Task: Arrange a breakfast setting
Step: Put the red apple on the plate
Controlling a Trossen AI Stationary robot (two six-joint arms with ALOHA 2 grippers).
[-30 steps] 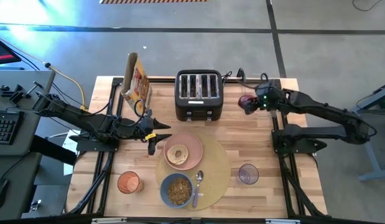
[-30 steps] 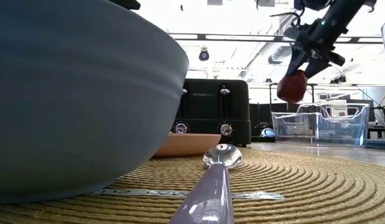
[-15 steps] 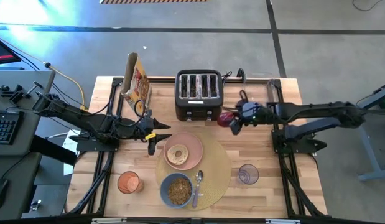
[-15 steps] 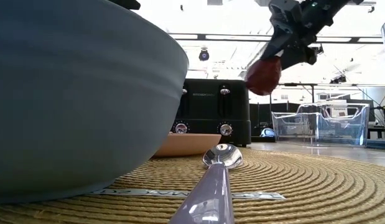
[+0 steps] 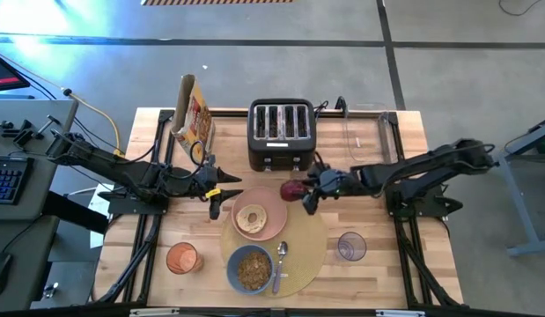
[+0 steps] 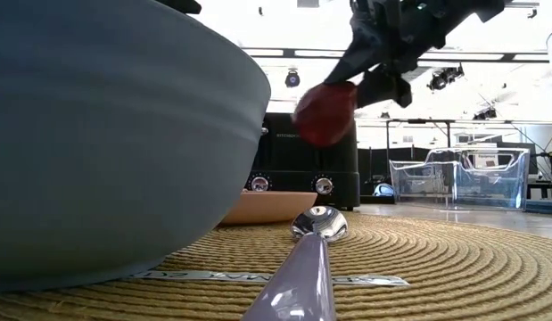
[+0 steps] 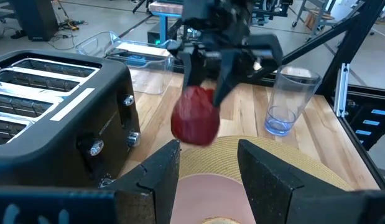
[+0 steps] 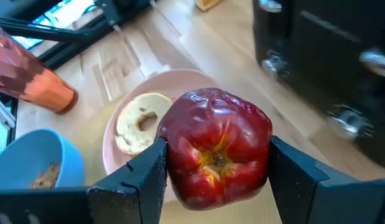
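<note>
Wooden table on a grey concrete floor, workshop clutter showing behind it in the low view. Toaster sitting at upper centre of the high view, cereal box to its left.

Right gripper is holding the apple in the air, fingers clamped on either side of it (right wrist view: apple filling the gap between the fingers). Apple is hanging just right of the plate, just below the toaster front, above the top edge of the placemat. It is not touching anything else.

Left gripper is waiting at the left edge of the plate, fingers parted, holding nothing.

Bagel is lying on the plate; bowl and spoon on the placemat at lower centre; cup lower left; glass lower right.

Risks, my judgement:
- Apple is round; released from height it could be rolling off the plate or mat.
- A release over the plate could land it on the bagel.
- Toward the plate, the right gripper is closing on the left gripper; contact possible.
</note>
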